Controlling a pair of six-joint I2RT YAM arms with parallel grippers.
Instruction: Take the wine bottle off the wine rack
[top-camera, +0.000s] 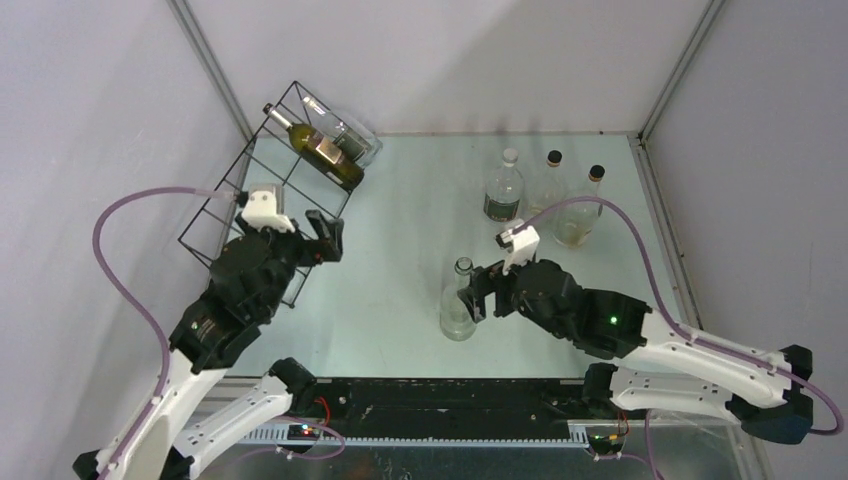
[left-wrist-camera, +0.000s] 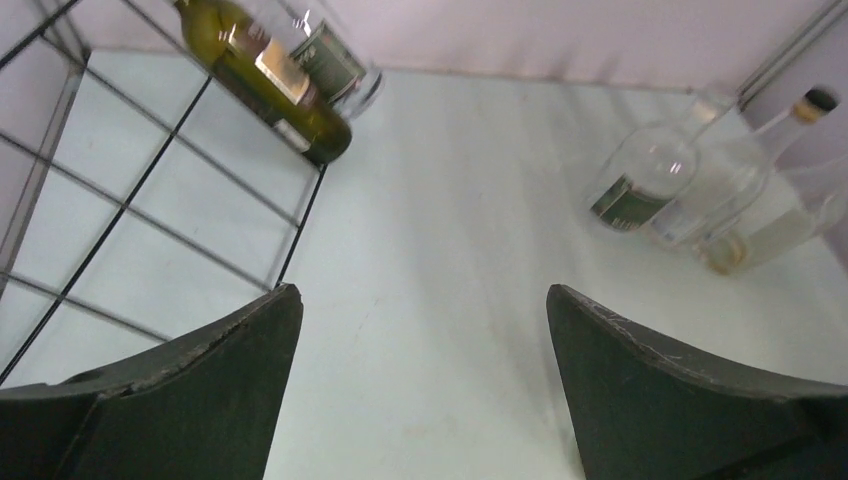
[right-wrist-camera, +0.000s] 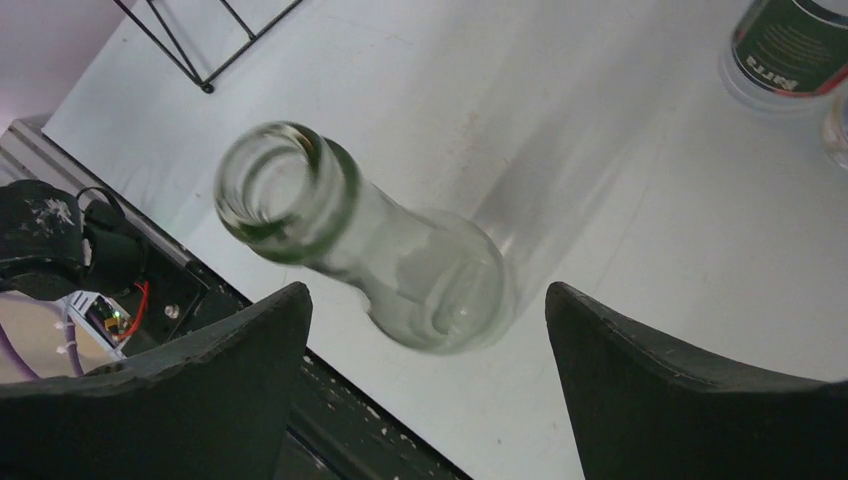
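Observation:
The black wire wine rack (top-camera: 228, 186) leans at the back left corner; its grid also fills the left of the left wrist view (left-wrist-camera: 130, 195). A green wine bottle (top-camera: 320, 148) (left-wrist-camera: 265, 75) with a gold label lies on the rack's upper end, beside a clear bottle (top-camera: 350, 135) (left-wrist-camera: 335, 62) with a dark label. My left gripper (top-camera: 325, 235) (left-wrist-camera: 422, 292) hangs open over the rack's right edge, short of the wine bottle, nothing between its fingers. My right gripper (top-camera: 478, 292) (right-wrist-camera: 428, 290) is open just right of an upright empty clear bottle (top-camera: 458, 300) (right-wrist-camera: 400, 265), its fingers apart from the glass.
Three more bottles stand at the back right: a clear one with a dark label (top-camera: 503, 187) (left-wrist-camera: 640, 180) and two capped ones (top-camera: 548, 178) (top-camera: 582, 208). Grey walls close in at the left, back and right. A black rail (top-camera: 450, 400) runs along the near table edge.

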